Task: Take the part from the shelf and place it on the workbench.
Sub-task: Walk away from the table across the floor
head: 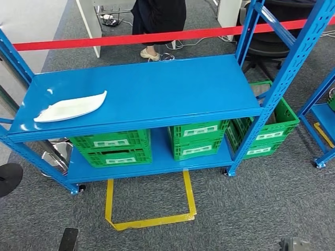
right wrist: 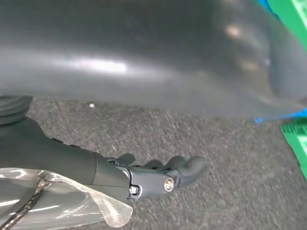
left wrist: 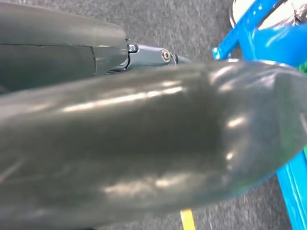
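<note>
You will find the part at the left end of the blue shelf's top deck, lying flat and near the front edge. Its long axis runs nearly across the deck, left to right, tilted a little so that the right end sits farther back. That right end narrows to a pointed tip aimed toward the middle of the deck; the left end is blunter and more ragged in outline. The piece is white, thin and elongated, with a gently curved upper edge, and glare on the deck beside it makes its left edge hard to trace. Below, on the lower deck, two stacks of green crates stand side by side, their tops cut off by the upper deck, and a further green crate sits on the carpet beyond the right upright. A yellow tape outline marks the floor in front. Behind the red barrier tape a person sits, seen only from the waist down. In the left wrist view the left hand is mostly blocked by a dark rounded body part, so you cannot tell its state. In the right wrist view the right hand hangs above the carpet with fingers loosely extended, holding nothing.
</note>
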